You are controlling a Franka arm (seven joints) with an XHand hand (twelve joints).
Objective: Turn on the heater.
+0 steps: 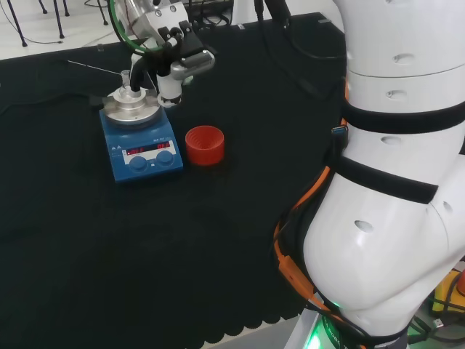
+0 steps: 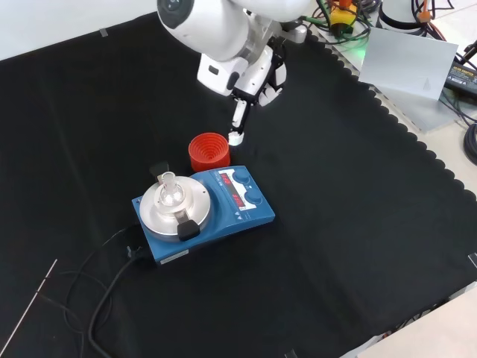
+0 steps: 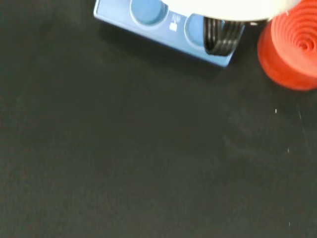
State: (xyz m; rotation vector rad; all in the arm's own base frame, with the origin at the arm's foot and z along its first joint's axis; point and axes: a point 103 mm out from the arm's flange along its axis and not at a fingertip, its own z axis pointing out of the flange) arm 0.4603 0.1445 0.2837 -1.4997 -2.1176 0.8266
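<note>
Hand [image 2: 252, 83]: black and white, raised above the tabletop [image 2: 358, 186], one finger [image 2: 237, 123] slanting down with its tip over the cloth just beside the red ribbed ring [image 2: 209, 151]; holding nothing.
Heater [image 2: 203, 212]: blue, near mid-cloth, round metal plate on top carrying a small clear glass flask [image 2: 169, 188]; two blue knobs and red lit displays, digits unreadable.
Black cable [image 2: 112, 280]: runs from the heater across the cloth.
Tabletop: black cloth, scalloped edge.
Room: pale floor, chair legs beyond in the head view.

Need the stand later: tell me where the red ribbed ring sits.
In the front view, the red ribbed ring stands just behind the blue heater, beside the hand's lowered fingertip.
</note>
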